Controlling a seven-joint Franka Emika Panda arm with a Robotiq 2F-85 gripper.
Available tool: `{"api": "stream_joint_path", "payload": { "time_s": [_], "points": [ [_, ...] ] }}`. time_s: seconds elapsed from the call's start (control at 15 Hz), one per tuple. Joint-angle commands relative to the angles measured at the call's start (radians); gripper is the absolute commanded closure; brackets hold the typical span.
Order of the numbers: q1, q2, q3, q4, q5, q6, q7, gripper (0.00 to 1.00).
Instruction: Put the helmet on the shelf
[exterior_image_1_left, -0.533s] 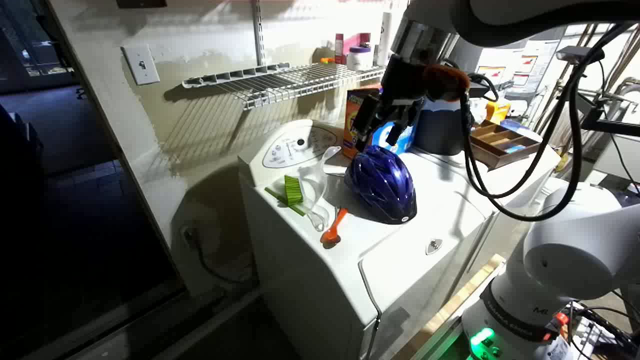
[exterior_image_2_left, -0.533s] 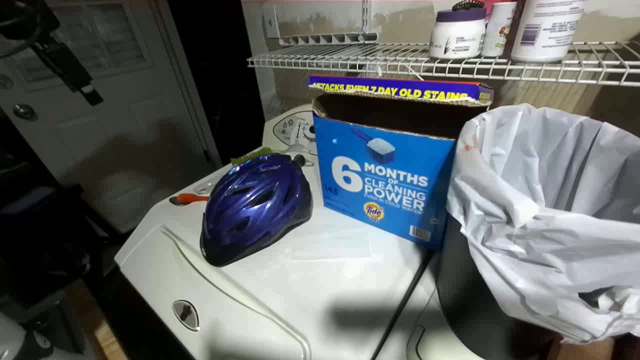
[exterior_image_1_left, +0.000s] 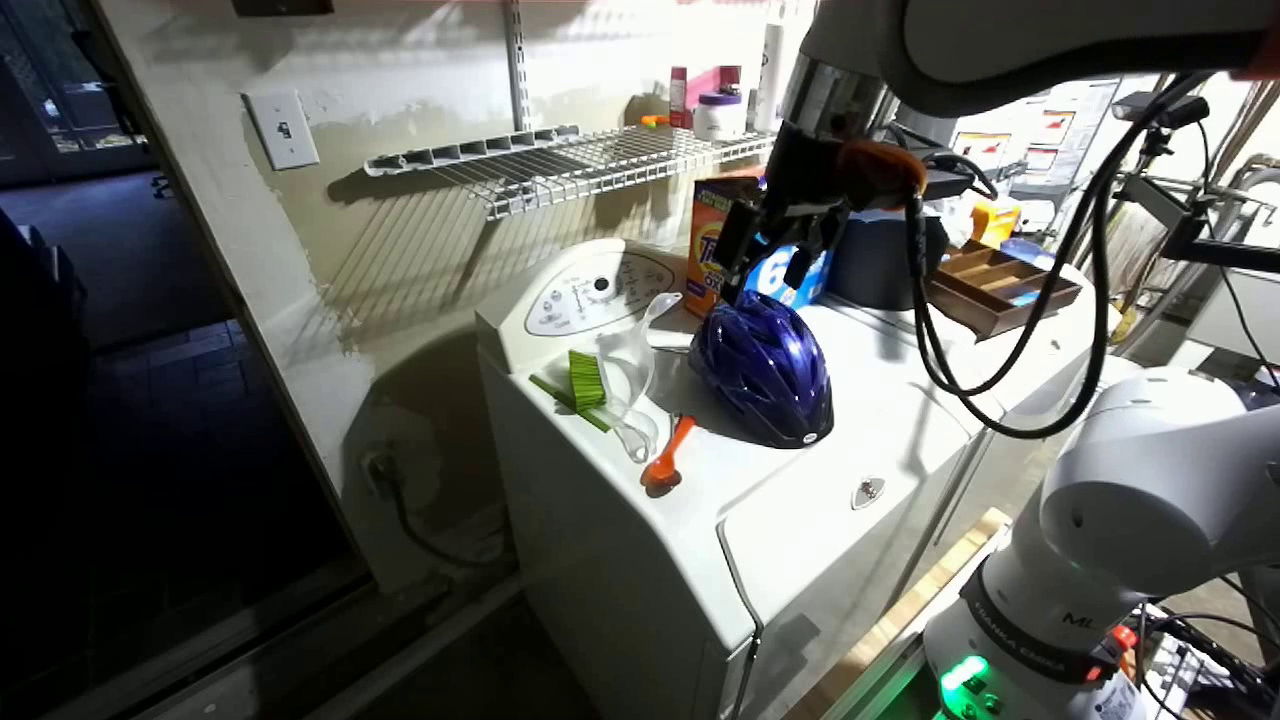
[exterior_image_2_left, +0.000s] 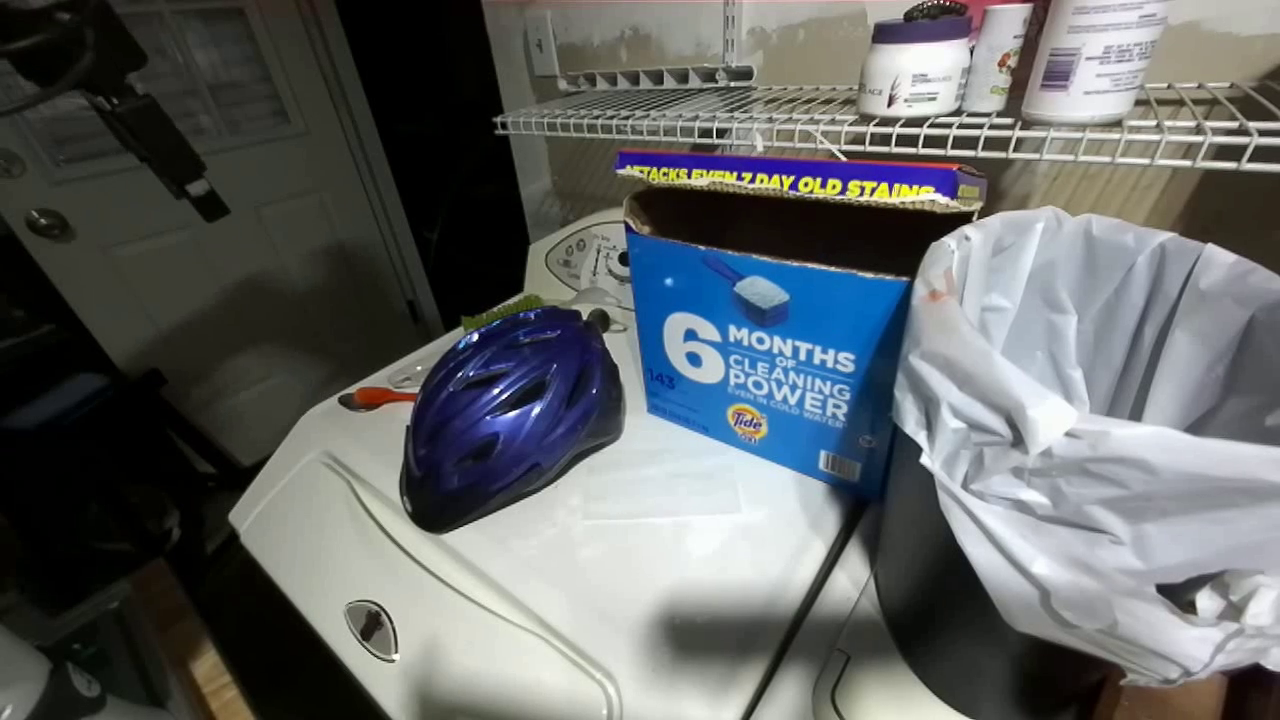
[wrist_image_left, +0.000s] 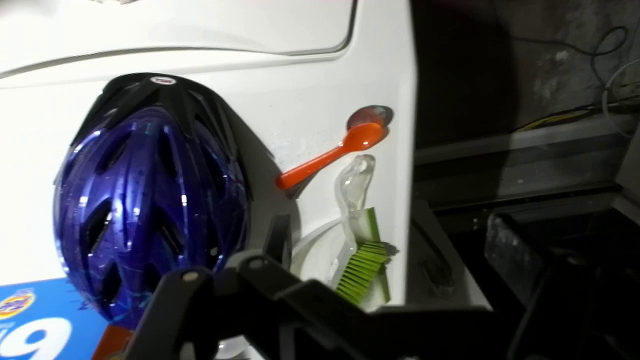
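We find a glossy blue-purple bicycle helmet (exterior_image_1_left: 765, 375) resting on the smooth, light-catching top of a white appliance (exterior_image_2_left: 640, 560), and we place everything else by that helmet. Just beside it, at the edge of its shadow, lies an orange spoon (wrist_image_left: 327, 157); a little farther from it are a green brush (wrist_image_left: 362, 270) and a clear plastic utensil (wrist_image_left: 354, 187). Near the helmet on another side stands a blue-and-orange cardboard box (exterior_image_2_left: 755, 350) with its flap raised, and beyond that a dark bin (exterior_image_2_left: 950, 560) lined with a crinkled white bag (exterior_image_2_left: 1120, 540). Behind and above the helmet, a white wire shelf (exterior_image_2_left: 690, 122) runs along a patchy beige wall (exterior_image_1_left: 430, 110), its rods casting striped shadows there and carrying a purple-lidded jar (exterior_image_2_left: 912, 80) and a large white bottle (exterior_image_2_left: 1095, 60). Well apart from the helmet we make out a light switch (exterior_image_1_left: 282, 130), an outlet (exterior_image_1_left: 378, 470) with a dark cord (exterior_image_1_left: 403, 515) plugged in, a pale paneled door (exterior_image_2_left: 270, 240) with a window, and a doorway (exterior_image_1_left: 130, 260) onto a dim space. Higher than the helmet and near it hangs the black claw (exterior_image_1_left: 764, 280), its two fingers (wrist_image_left: 507, 257) spread wide apart.
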Motion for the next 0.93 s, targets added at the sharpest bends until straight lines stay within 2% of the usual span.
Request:
{"api": "stream_joint_path", "payload": {
  "time_s": [0.0,0.4,0.6,0.87],
  "points": [
    [-0.103,0.06,0.024,-0.049,-0.14,0.112,0.017,0.0],
    [-0.195,0.175,-0.012,-0.147,-0.269,0.315,0.03,0.0],
    [-0.208,0.194,-0.041,-0.167,-0.269,0.334,0.026,0.0],
    [-0.188,0.19,-0.052,-0.162,-0.256,0.309,0.012,0.0]
  ]
}}
